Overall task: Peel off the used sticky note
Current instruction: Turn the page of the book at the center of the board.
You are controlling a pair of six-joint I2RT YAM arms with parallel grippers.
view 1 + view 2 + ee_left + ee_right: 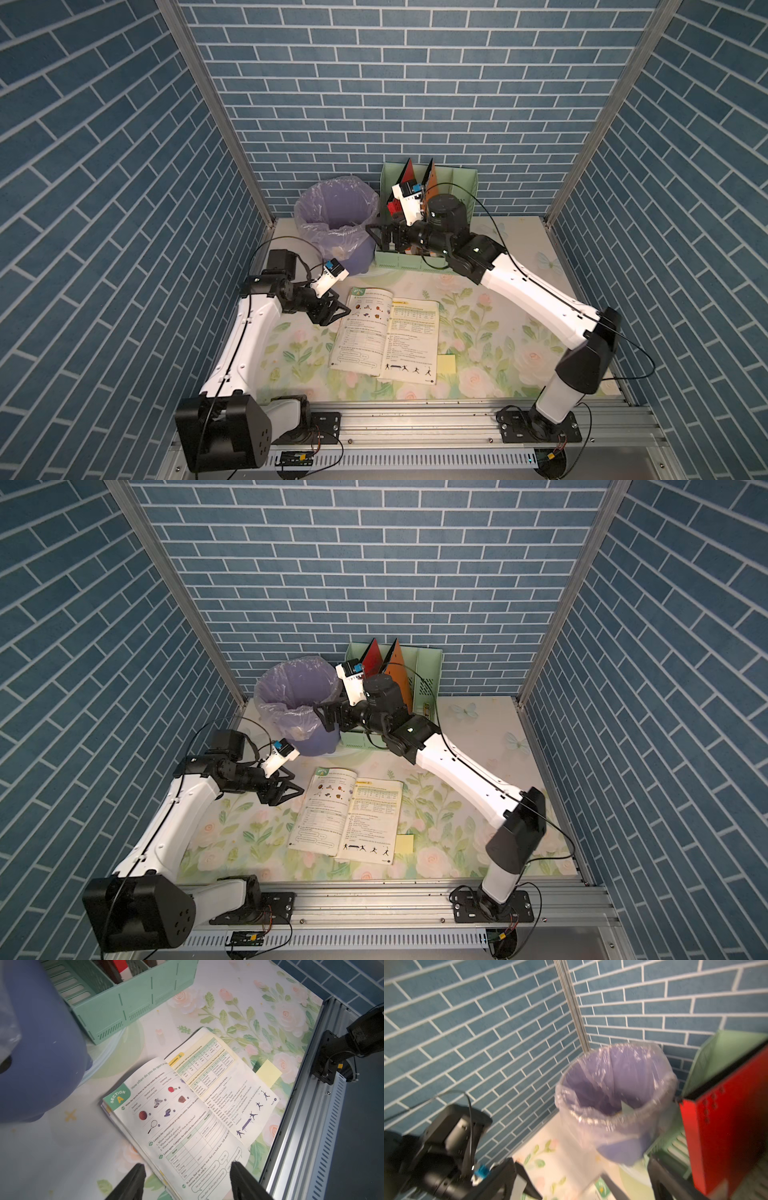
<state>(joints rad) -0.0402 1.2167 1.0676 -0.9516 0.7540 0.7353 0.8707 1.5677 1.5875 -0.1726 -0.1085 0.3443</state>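
A purple bin [361, 255] lined with a clear bag [332, 185] stands at the back of the table, just beside a mint-green file rack [399, 262] on its right. A red folder [409, 170] and an orange folder [432, 174] stand upright in the rack (side by side in neighbouring slots). A floral cloth [498, 332] covers the table, and blue brick-pattern walls [395, 83] enclose it.

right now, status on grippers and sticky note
Left gripper open, empty, by book. Right gripper open, empty, by bin. Pale slip in bin; yellow sticky note beside book. Nothing blocking.
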